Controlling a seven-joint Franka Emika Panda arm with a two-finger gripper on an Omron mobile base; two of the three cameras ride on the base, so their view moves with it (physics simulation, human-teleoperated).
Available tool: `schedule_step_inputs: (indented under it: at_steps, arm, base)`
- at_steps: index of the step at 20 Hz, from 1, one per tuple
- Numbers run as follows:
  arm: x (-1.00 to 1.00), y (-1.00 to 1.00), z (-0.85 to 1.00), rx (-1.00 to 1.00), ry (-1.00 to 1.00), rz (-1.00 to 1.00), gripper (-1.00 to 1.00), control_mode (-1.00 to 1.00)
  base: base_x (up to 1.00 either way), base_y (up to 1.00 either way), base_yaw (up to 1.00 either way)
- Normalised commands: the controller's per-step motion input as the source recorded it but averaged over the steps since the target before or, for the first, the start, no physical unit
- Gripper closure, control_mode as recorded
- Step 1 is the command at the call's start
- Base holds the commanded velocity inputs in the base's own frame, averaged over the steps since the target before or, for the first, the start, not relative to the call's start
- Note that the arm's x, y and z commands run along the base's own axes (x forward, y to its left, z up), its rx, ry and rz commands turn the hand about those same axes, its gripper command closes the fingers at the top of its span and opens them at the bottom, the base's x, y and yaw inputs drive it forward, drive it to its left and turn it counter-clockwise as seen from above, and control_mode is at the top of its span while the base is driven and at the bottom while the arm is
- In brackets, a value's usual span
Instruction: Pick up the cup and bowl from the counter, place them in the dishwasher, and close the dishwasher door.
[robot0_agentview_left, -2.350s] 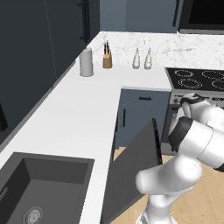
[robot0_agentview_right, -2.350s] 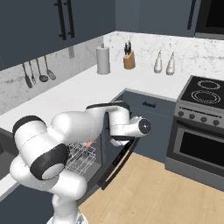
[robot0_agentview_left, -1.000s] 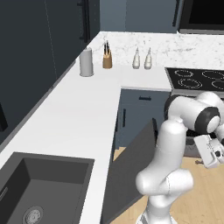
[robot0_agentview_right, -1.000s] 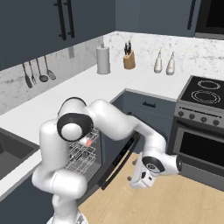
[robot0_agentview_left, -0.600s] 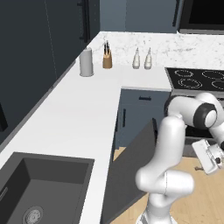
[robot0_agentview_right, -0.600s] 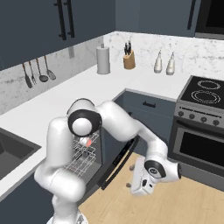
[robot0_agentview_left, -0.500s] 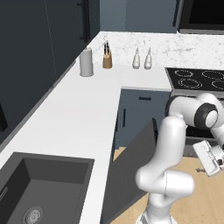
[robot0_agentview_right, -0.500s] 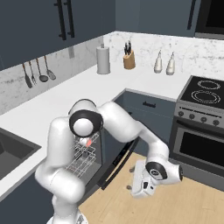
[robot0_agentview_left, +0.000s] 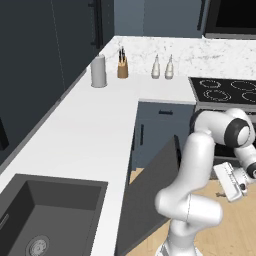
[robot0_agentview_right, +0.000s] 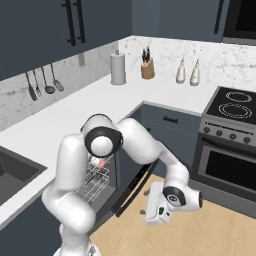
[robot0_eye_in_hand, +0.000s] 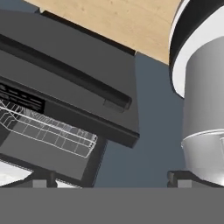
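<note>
Right base view has the hand (robot0_agentview_right: 156, 212) hanging low over the wooden floor (robot0_agentview_right: 220, 235), released and grasping nothing, just outside the dishwasher door (robot0_agentview_right: 134, 180), which stands ajar and tilted outward; that placement reads as lining up to push the panel shut, and a red-tinged object, possibly the bowl (robot0_agentview_right: 101, 163), sits in the white wire rack (robot0_agentview_right: 92, 182) of the dishwasher (robot0_agentview_right: 102, 187), though the cup is too hidden to confirm. Around it, the white L-shaped bench (robot0_agentview_left: 80, 135) carries a grey canister (robot0_agentview_left: 99, 71), a knife block (robot0_agentview_left: 122, 65) and two shakers (robot0_agentview_left: 162, 67) against the marbled backsplash, with a dark sink (robot0_agentview_left: 45, 215) near the camera and the stove (robot0_agentview_right: 232, 112) to the right.
</note>
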Motion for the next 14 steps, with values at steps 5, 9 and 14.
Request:
schedule_step_inputs:
  at_steps: [5, 9, 14]
  arm:
    - [0.29, 0.00, -0.02, 0.11, 0.05, -0.04, -1.00, -1.00]
    - [0.28, 0.00, -0.13, 0.19, 0.08, -0.02, -1.00, -1.00]
    - [0.34, 0.00, -0.26, 0.26, 0.18, -0.01, -1.00, -1.00]
  base:
    - [0.00, 0.00, 0.00]
    - [0.00, 0.00, 0.00]
    - [0.00, 0.00, 0.00]
